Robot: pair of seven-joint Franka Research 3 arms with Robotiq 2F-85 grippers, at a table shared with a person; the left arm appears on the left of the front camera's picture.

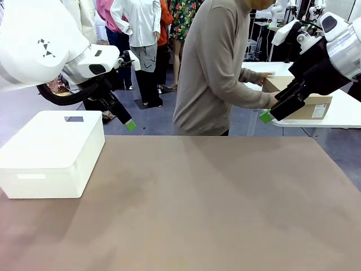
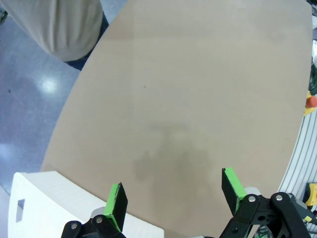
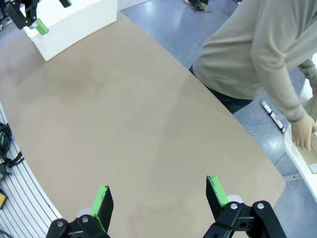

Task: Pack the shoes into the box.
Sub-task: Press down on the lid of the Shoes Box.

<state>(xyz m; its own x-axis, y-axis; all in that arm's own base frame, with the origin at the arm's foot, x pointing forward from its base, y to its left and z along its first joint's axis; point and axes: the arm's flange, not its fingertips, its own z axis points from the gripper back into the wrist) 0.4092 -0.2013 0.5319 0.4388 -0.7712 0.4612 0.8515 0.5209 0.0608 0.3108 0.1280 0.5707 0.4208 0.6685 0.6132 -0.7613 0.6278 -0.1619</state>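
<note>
Overhead, the left gripper (image 1: 128,124) was held above the far left of the brown desk (image 1: 197,203), its green-padded fingers (image 2: 116,204) spread wide with nothing between them. Likewise, the right gripper (image 1: 266,117) was raised at the far right edge, fingers (image 3: 216,191) parted and empty. A white lidded bin (image 1: 51,155) was set on the desk's left side, below the left gripper. Beyond the far edge, a person in a beige sweater (image 1: 211,68) was turned toward a white side table (image 1: 338,116), where both hands were laid on the box (image 1: 304,99) of tan cardboard resting there.
</note>
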